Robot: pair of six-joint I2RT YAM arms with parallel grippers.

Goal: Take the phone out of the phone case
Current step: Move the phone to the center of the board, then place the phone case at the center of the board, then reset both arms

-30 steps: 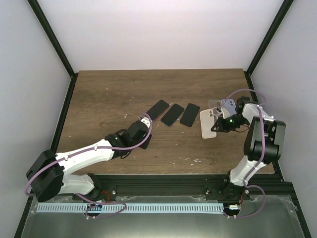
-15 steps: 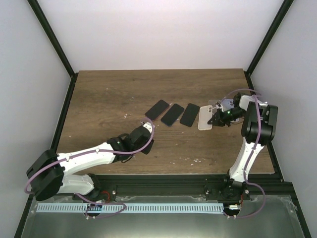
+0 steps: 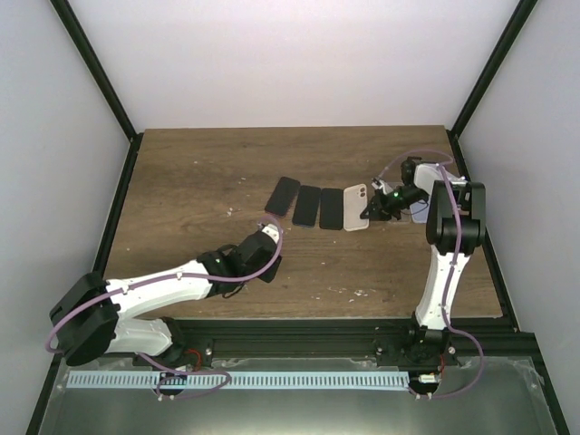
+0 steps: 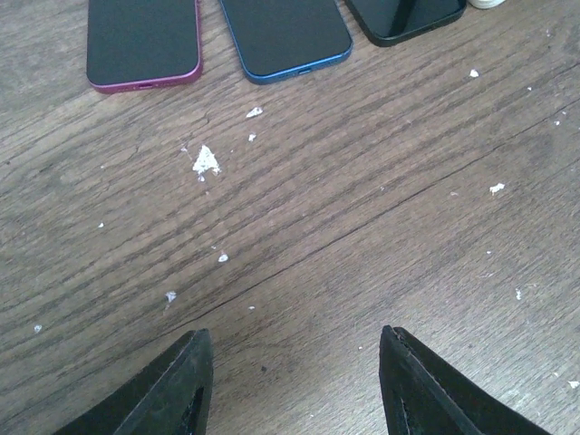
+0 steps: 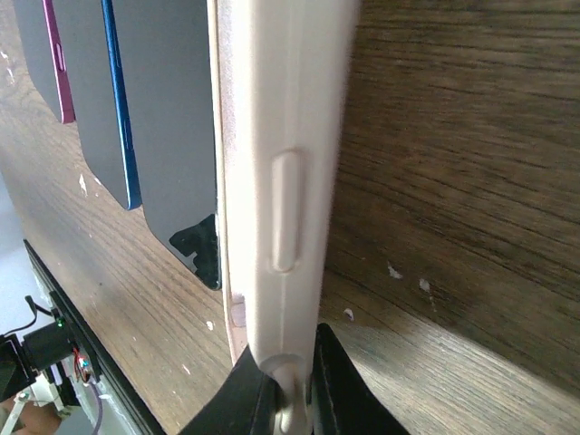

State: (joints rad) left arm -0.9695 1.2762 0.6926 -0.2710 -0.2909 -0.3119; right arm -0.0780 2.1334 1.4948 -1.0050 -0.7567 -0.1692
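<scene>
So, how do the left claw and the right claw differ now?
The left claw is open and holds nothing; the right claw is shut on the cream phone case. The left claw hangs over the table, short of the phones; the right claw is at the row's right end. Both have black fingers.

Three phones (image 3: 307, 205) lie just left of the phone case (image 3: 356, 207).

the top camera is looking down from above the near edge at the whole table (image 3: 199, 172); both wrist cameras are sitting close, sharing the phones (image 3: 307, 205).
</scene>
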